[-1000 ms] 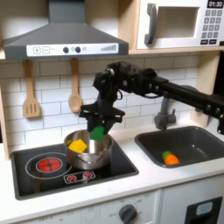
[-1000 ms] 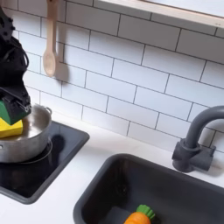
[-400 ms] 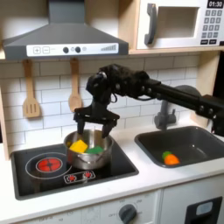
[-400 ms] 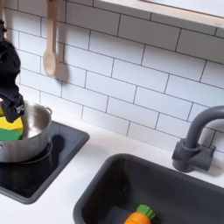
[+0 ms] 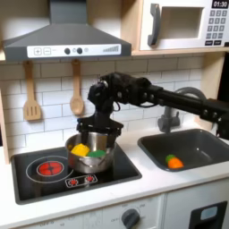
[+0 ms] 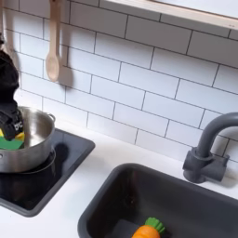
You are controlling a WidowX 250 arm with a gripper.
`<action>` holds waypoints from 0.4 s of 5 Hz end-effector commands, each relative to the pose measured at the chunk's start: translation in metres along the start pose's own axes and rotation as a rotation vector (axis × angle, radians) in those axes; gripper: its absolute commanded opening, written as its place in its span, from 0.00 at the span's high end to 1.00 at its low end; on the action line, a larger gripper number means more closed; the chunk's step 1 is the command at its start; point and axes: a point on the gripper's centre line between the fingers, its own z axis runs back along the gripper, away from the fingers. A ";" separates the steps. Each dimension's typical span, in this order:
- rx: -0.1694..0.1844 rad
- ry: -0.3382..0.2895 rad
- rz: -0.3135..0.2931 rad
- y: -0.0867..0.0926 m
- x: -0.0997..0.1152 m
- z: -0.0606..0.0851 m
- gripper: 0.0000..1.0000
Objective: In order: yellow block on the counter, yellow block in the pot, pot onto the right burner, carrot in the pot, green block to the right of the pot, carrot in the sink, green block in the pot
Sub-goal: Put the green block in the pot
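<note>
Green block (image 5: 97,155) in pot (image 5: 89,162), beneath pincer (image 5: 95,143); grip unclear.

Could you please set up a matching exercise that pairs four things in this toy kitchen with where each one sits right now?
Things:
1. carrot
2. yellow block
3. pot
4. wooden spoon

Places:
A. hanging on the tiled wall
B. on the black stovetop
C. inside the pot, beside the green block
D. lying in the sink

Pairs: 1-D, 2-C, 3-B, 4-A
</note>
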 end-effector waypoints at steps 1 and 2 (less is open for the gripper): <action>-0.032 0.007 -0.017 -0.009 -0.002 -0.009 0.26; -0.035 0.003 -0.008 -0.010 -0.004 -0.006 1.00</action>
